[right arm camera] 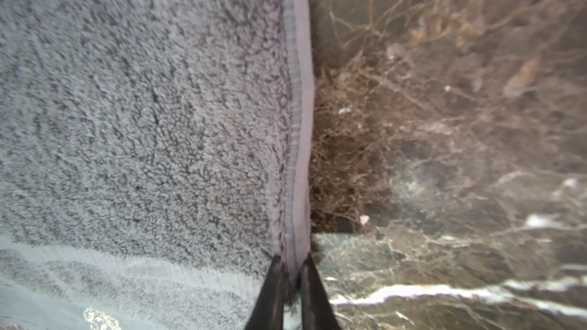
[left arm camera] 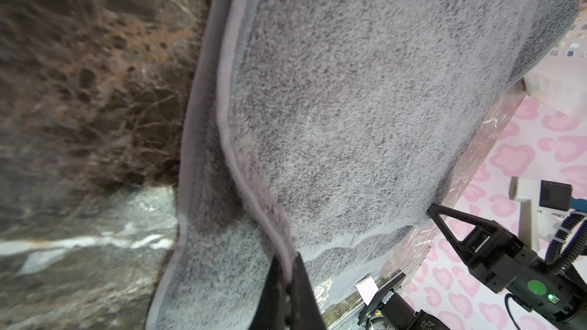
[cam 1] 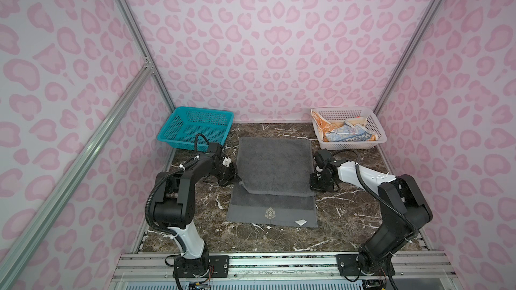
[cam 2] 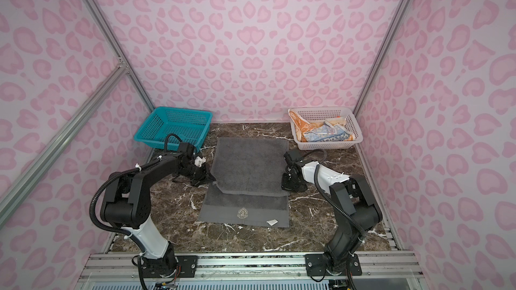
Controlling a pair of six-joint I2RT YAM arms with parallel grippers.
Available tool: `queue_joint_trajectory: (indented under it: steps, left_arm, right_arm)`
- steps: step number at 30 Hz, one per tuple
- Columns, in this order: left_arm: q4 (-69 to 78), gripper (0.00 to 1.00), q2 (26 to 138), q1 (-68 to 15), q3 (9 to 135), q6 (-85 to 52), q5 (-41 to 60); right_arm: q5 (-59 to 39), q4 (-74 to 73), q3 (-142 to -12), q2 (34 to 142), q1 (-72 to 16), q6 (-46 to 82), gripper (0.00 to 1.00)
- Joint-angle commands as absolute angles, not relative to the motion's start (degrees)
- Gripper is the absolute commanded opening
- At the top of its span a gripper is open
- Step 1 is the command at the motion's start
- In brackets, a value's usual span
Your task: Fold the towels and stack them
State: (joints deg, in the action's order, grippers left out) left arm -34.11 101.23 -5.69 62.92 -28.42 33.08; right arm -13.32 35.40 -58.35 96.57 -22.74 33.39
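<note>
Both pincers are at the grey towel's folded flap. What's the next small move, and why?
Probably lift both corners together, just clear of the lower layer. The left pincer and right pincer are each shut on a corner of the grey towel where its upper flap ends. That edge lies short of the near hem by the crest, so the fold looks unfinished.

- Mid-frame on the table (cam 1: pixel 349 213): large towel (cam 1: pixel 275 163), upper layer over the lower one.
- Behind it, left of centre: left basket (cam 1: pixel 192 138).
- Behind it, right of centre: right basket (cam 1: pixel 351 145), with smaller towels (cam 1: pixel 346 135) inside.
- At the upper layer's lower corners: left gripper (cam 1: pixel 239 182) and right gripper (cam 1: pixel 313 186).
</note>
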Motion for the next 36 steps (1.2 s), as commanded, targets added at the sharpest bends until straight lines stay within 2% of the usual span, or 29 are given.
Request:
queue_joint_trajectory:
  steps: [1,3,12,16,20,24,30,36]
  left_arm:
    - [-33.5,0.03,101.4,-5.7,63.6,-28.3,33.5]
    - [-33.5,0.03,101.4,-5.7,63.7,-28.3,33.6]
    - [-34.6,0.03,100.4,-5.6,68.1,-26.3,36.3]
    - [-38.3,0.03,96.6,-5.2,71.1,-24.3,38.1]
    - [-42.1,0.03,89.7,-4.7,67.8,-23.9,37.4]
    - [-41.8,0.03,85.6,-4.7,58.5,-24.6,35.4]
    - [-37.3,0.03,88.7,-4.9,50.4,-26.1,32.0]
    - [-34.8,0.03,94.9,-4.9,52.7,-26.4,29.2]
  right_arm:
    - [-13.6,34.9,-58.5,96.9,-22.8,33.0,0.04]
    - [-13.7,34.8,-58.9,96.8,-22.8,32.8,0.00]
    - [-14.6,36.0,-63.5,94.0,-22.5,28.7,0.00]
    - [-14.4,42.4,-68.5,89.7,-22.2,25.8,0.00]
    - [-16.8,49.2,-67.2,83.1,-22.6,24.9,0.00]
    - [-18.2,50.5,-58.6,80.7,-26.0,28.7,0.00]
    - [-18.5,42.3,-48.7,84.5,-30.0,34.4,0.00]
    - [-15.3,37.4,-51.7,93.2,-28.3,33.5,0.00]
